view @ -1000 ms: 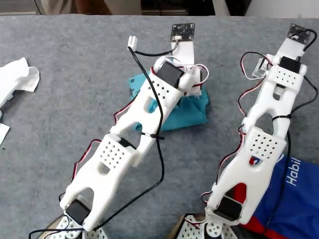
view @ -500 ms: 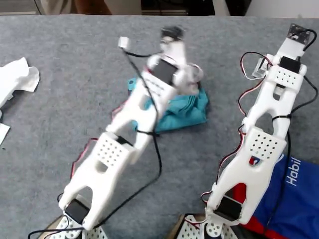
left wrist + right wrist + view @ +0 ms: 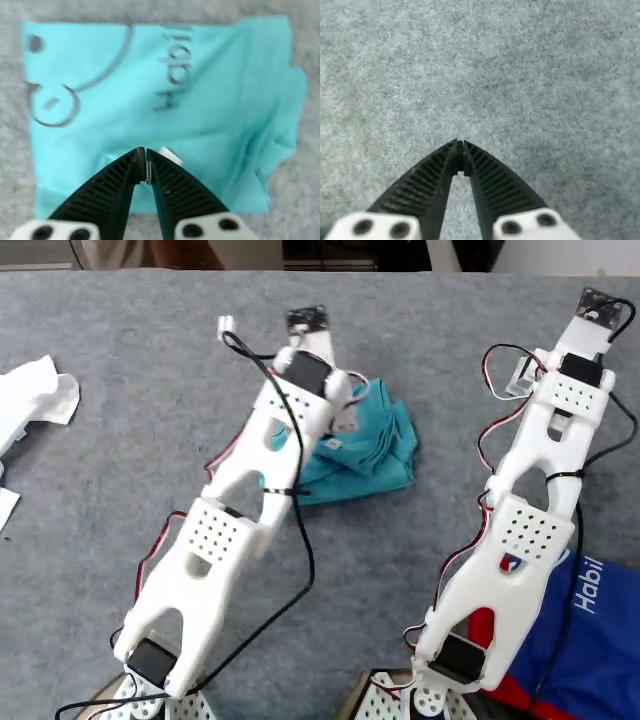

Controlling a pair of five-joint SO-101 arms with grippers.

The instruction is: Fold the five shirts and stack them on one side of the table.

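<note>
Clenched at the left gripper (image 3: 141,167), right above the teal shirt (image 3: 200,100).
Pressed tip to tip beside a small white label (image 3: 170,156) on the cloth; impossible to tell about any fabric nipped between; bundled and rumpled near the middle of the grey table (image 3: 150,470), toward its far edge; clenched likewise at the right gripper (image 3: 461,160), over bare grey surface; heaped by the near right corner, a blue shirt (image 3: 590,640); at the left edge, a white garment (image 3: 35,395).

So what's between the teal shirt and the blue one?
High view: the right arm crosses the bare grey table between teal shirt and blue shirt.
</note>
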